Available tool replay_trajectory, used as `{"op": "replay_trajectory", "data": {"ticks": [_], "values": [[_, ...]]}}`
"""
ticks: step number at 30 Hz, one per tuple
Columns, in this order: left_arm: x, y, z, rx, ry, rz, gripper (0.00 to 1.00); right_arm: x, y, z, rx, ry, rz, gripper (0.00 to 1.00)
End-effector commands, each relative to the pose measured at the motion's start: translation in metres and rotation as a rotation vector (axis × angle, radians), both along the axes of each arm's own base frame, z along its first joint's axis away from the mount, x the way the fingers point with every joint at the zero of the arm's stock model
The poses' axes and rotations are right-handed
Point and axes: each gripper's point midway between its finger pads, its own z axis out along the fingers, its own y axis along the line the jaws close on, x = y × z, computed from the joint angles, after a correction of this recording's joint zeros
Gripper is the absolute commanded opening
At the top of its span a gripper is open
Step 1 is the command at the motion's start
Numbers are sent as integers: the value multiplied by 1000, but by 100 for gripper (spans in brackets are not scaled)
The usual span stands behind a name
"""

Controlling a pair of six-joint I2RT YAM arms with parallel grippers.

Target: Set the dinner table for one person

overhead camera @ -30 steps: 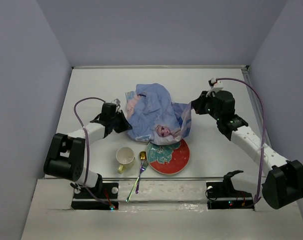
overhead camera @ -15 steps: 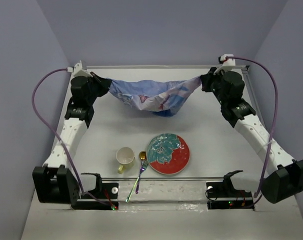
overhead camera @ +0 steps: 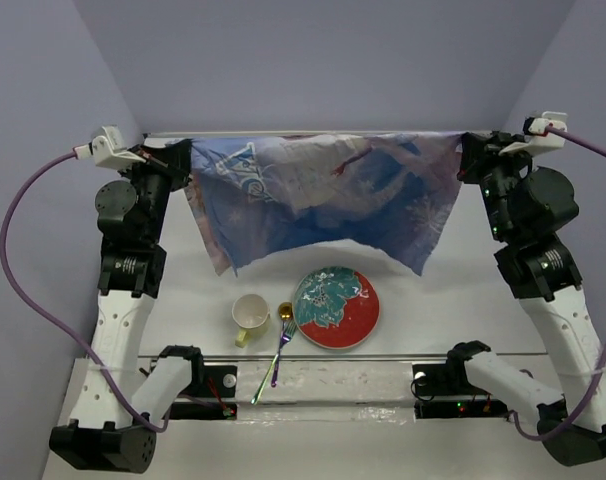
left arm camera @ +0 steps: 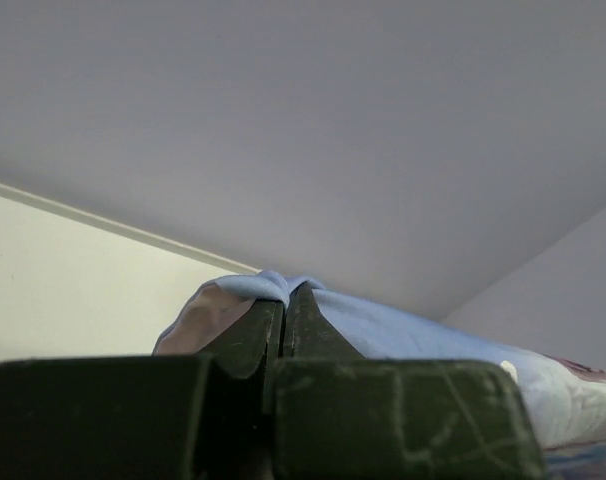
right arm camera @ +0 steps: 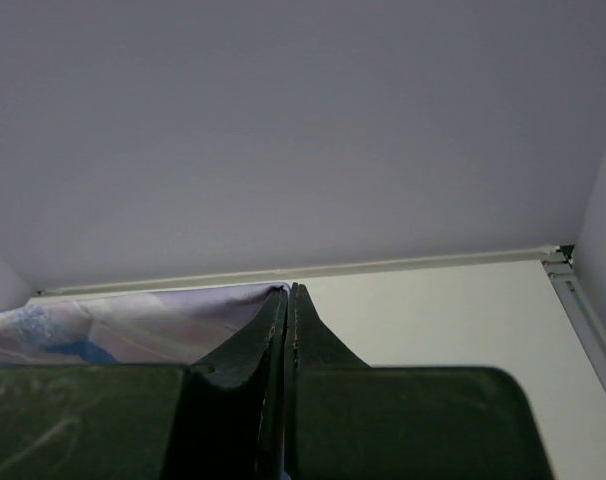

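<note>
The blue cartoon-princess cloth mat (overhead camera: 318,195) hangs stretched between my two grippers, high above the far part of the white dinner table (overhead camera: 433,290). My left gripper (overhead camera: 183,158) is shut on the mat's left corner, which shows in the left wrist view (left arm camera: 273,288). My right gripper (overhead camera: 463,152) is shut on its right corner, seen in the right wrist view (right arm camera: 223,310). A red and teal plate (overhead camera: 335,307), a yellow cup (overhead camera: 250,314) and a gold spoon (overhead camera: 280,340) lie near the front edge.
Grey walls enclose the table on the left, back and right. The arm bases (overhead camera: 193,385) sit along the near edge. Purple cables (overhead camera: 23,220) loop out from both wrists.
Both grippers have lifted and pulled apart with the mat. It went from a crumpled heap over the plate to a spread sheet held high at the back.
</note>
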Motion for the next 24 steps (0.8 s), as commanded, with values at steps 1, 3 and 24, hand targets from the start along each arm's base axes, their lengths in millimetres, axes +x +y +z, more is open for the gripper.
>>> {"op": "replay_trajectory", "data": {"ticks": [1, 3, 24], "values": [[21, -2, 8, -2, -33, -6, 0, 25, -2, 1, -21, 11, -50, 0], [31, -4, 18, 3, -52, -17, 0, 40, 1, -5, -41, 28, -61, 0], [136, 10, 11, 15, 9, -165, 0, 135, 0, 3, -59, 29, -44, 0]]}}
